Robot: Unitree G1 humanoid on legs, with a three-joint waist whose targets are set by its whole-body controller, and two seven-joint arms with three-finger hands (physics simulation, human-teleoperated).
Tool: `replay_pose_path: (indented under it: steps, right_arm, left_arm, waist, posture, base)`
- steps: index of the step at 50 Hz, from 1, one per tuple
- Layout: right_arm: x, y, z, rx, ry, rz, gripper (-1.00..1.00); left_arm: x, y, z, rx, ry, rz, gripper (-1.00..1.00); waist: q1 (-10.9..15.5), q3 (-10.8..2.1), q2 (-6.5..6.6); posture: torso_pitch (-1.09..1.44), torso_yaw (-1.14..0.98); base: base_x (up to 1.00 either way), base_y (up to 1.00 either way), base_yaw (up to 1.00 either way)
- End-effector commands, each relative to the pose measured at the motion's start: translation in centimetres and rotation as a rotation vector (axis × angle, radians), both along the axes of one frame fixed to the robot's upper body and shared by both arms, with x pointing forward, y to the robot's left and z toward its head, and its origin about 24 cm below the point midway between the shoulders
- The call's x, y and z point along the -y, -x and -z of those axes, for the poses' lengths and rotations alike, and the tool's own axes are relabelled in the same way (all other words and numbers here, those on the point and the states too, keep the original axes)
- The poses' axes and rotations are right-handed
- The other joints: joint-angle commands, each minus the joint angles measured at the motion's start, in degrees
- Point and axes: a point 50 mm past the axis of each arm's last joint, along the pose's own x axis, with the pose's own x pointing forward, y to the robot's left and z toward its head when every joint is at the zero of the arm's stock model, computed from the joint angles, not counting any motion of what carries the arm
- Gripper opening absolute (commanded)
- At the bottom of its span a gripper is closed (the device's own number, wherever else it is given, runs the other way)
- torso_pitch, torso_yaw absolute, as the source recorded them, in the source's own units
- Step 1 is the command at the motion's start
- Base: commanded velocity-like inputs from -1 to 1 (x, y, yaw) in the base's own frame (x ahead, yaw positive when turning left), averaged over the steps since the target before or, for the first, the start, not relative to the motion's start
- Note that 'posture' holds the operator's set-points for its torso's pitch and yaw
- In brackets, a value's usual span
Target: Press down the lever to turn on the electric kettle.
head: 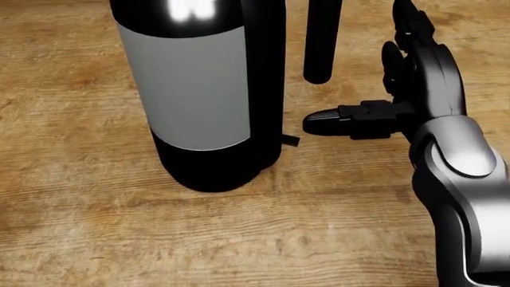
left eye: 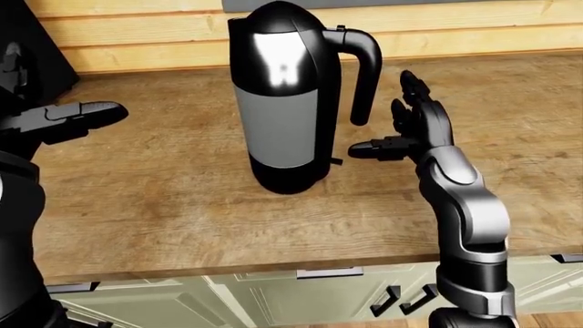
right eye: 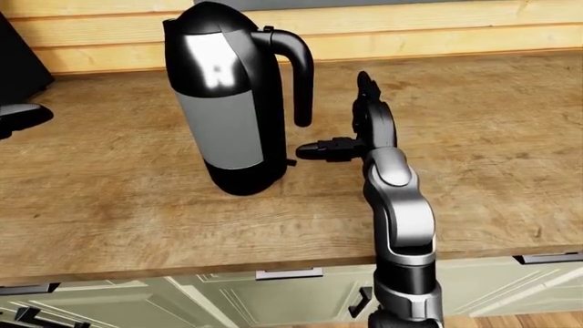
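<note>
A narrow strip of bare counter (left eye: 182,205) is left between the kettle (left eye: 284,102) base with its small lever (head: 291,141) and the right hand (head: 375,95), whose thumb points at it. The handle (left eye: 364,72) overhangs that gap. Open wood is seen toward the counter's near edge.
</note>
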Motion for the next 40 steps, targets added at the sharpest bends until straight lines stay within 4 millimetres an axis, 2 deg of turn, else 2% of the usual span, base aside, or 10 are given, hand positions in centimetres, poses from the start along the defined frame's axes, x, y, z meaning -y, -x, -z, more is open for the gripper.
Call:
replay_pose_path:
  steps: [1, 21, 40]
  right_arm:
    - [-0.2, 0.2, -2.0, 0.095, 0.000, -0.005, 1.00]
    - [-1.2, -0.2, -1.6, 0.090, 0.005, -0.022, 1.00]
    - [-1.5, -1.0, -2.2, 0.097, 0.003, -0.024, 1.00]
  left_arm:
    - [0.1, 0.8, -1.6, 0.080, -0.030, -0.006, 1.00]
    - [0.1, 0.7, -1.5, 0.079, -0.029, -0.007, 1.00]
    - [0.1, 0.8, -1.7, 0.080, -0.028, -0.006, 1.00]
  waist:
    - [0.0, -1.38, 0.23]
    - [0.0, -1.40, 0.33]
    - [-0.1, -1.41, 0.44]
  posture:
    - [0.00, 0.00]
    - [0.00, 0.00]
    - [0.00, 0.00]
  base:
    - [0.00, 0.00, 0.00]
    - [0.00, 0.00, 0.00]
    - [0.00, 0.00, 0.00]
